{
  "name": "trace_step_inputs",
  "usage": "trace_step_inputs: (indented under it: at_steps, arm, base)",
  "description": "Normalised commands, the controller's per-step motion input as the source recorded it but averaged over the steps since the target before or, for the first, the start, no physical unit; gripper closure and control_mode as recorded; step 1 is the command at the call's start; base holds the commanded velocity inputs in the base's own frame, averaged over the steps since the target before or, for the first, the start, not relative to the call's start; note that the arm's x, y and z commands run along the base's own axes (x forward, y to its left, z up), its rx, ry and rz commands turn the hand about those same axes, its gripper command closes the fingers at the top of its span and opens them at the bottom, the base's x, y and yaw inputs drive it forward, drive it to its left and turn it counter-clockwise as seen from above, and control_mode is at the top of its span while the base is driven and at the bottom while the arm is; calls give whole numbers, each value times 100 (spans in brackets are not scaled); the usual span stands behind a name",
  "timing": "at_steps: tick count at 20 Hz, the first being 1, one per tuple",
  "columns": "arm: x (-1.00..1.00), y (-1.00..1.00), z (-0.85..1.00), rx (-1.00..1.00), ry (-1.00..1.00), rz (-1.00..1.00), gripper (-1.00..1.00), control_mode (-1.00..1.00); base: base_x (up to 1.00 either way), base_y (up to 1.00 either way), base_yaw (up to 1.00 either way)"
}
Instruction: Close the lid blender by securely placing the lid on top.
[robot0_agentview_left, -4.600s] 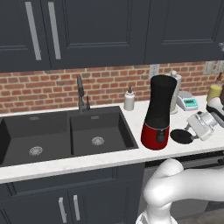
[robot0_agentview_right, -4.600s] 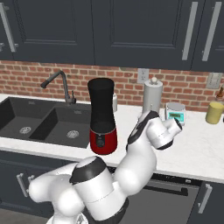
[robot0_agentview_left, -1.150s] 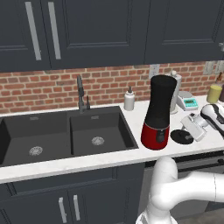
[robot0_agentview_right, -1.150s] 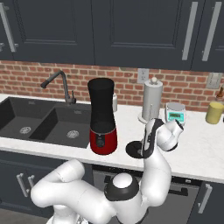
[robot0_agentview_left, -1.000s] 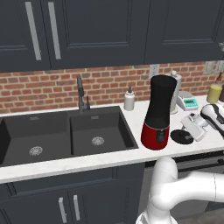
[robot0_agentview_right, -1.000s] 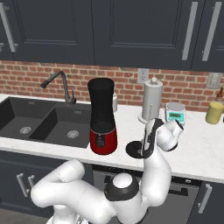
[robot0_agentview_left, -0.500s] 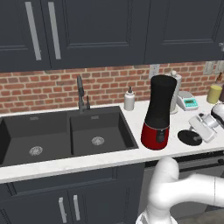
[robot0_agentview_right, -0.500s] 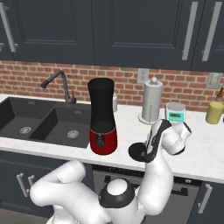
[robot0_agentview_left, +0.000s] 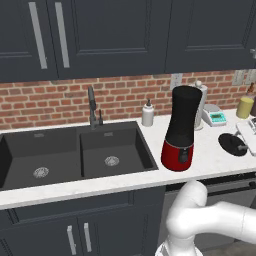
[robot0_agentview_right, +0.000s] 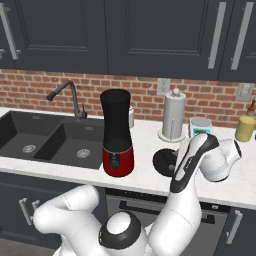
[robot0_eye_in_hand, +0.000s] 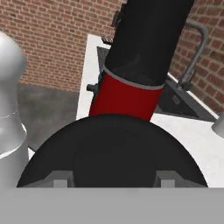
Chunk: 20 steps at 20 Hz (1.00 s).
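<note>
Right of the blender (robot0_agentview_left: 181, 128), well apart from it, the lid (robot0_agentview_left: 232, 144) is carried at about the height of the blender's red base, over the white table (robot0_agentview_left: 125, 180). The gripper (robot0_eye_in_hand: 113, 178) is closed on the lid: in the hand view the black disc spreads between the two finger tips (robot0_eye_in_hand: 59, 178), with the blender's black jar and red base rising just beyond it. Seen from the right base view, the lid (robot0_agentview_right: 164, 162) shows dark and round, to the blender's (robot0_agentview_right: 117, 133) right and in front of the paper towel holder (robot0_agentview_right: 173, 115), with the white arm bent over it. The jar's mouth stands open, with nothing on top. Left of the blender lies the dark double sink (robot0_agentview_left: 70, 158) with its faucet (robot0_agentview_left: 93, 107), and a small white soap bottle (robot0_agentview_left: 147, 113) stands behind the blender toward the brick wall. Farther right of the blender, a small scale (robot0_agentview_left: 216, 116) sits by the wall.
</note>
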Motion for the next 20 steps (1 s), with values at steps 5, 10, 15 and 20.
trace_step_inputs:
  at_steps: [5, 10, 15, 20]
  arm:
    - [3, -1, 100, 13, -14, -7, 100, -100]
    - [3, 0, 100, 13, -2, -5, 100, -100]
    - [1, 2, 100, 12, 0, -2, 100, -100]
    - [2, 21, 99, 7, 0, 0, 100, -100]
  base:
    - [0, 0, 0]
    - [0, 0, 0]
    - [0, 0, 0]
    - [0, 0, 0]
